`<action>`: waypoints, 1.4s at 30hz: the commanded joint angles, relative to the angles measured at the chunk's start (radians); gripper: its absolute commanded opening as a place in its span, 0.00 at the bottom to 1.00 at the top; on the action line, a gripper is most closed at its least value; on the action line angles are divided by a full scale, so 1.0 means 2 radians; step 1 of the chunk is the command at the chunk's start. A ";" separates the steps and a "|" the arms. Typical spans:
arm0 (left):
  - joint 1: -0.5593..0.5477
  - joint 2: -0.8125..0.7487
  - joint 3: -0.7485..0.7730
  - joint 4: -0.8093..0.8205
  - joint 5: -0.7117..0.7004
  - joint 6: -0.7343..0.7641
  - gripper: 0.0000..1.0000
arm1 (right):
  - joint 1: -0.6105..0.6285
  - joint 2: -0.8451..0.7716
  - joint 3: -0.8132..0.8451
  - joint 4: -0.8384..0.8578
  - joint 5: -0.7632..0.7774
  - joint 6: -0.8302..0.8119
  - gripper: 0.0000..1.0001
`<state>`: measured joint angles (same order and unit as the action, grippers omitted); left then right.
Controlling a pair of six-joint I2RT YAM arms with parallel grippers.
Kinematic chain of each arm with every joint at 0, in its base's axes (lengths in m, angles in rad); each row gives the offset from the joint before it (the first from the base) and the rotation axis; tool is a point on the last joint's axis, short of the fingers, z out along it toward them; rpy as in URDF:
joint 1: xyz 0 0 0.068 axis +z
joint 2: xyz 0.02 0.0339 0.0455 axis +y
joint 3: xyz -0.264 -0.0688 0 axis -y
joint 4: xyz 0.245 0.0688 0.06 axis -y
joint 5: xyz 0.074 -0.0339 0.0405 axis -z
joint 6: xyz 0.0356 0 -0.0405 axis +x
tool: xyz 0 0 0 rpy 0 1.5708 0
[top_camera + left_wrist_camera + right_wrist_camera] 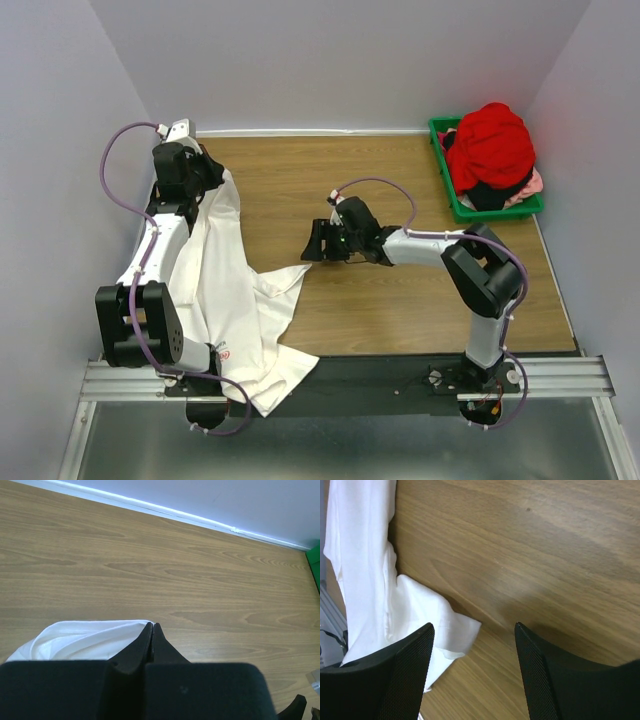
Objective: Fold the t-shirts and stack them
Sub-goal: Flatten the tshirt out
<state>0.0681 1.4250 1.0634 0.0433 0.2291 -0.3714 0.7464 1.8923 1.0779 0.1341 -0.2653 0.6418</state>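
A white t-shirt with a small red logo lies stretched along the table's left side, its lower end hanging over the near edge. My left gripper is shut on its far edge and holds it at the back left; the left wrist view shows white cloth pinched at the closed jaw tips. My right gripper is open and empty, just right of the shirt's sleeve, above bare wood. A red t-shirt with pink and dark ones lies heaped in the bin.
A green plastic bin stands at the back right corner. Grey walls close in the table at the back and sides. A metal rail runs along the near edge.
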 commanded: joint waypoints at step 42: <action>-0.001 -0.062 0.042 0.017 0.031 0.008 0.00 | -0.155 -0.179 0.052 -0.098 0.076 -0.085 0.00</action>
<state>0.0681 1.3655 1.0782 0.0433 0.2432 -0.3695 0.4984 1.6203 1.0912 0.0505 -0.1982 0.5724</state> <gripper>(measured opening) 0.005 0.012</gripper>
